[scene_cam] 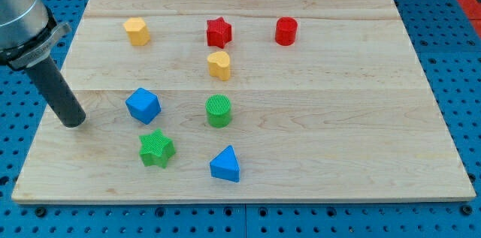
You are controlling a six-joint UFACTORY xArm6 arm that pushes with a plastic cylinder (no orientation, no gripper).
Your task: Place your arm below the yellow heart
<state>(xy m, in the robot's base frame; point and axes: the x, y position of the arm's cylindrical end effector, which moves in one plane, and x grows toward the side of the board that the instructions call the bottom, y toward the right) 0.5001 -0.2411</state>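
No claw is fitted on this arm, so no spread or pinch can be reported — the work is done by a straight dark rod. My tip (73,122) is seen resting on the worktop (361,118) near its left edge in the view, about level with the blue cube.

Nearest to the tip is the blue cube (143,106), a little to the view's right and apart from it. Below that is found the green star (156,149). Further right the green cylinder (219,111) is noted, with the blue triangle (225,164) below it. The yellow heart (219,65) is placed near the middle of the board, directly above the green cylinder and just below the red star (219,32). At the top the yellow hexagon (137,31) is seen to the left, the red cylinder (286,31) to the right.

The target spot is judged to be the narrow gap between heart and green cylinder — not yet reached. Risks as judged: a straight run rightward would be blocked by the blue cube, which would be shoved along; an entry too low would knock the green cylinder; an entry too high would nudge the heart itself and shift the reference.
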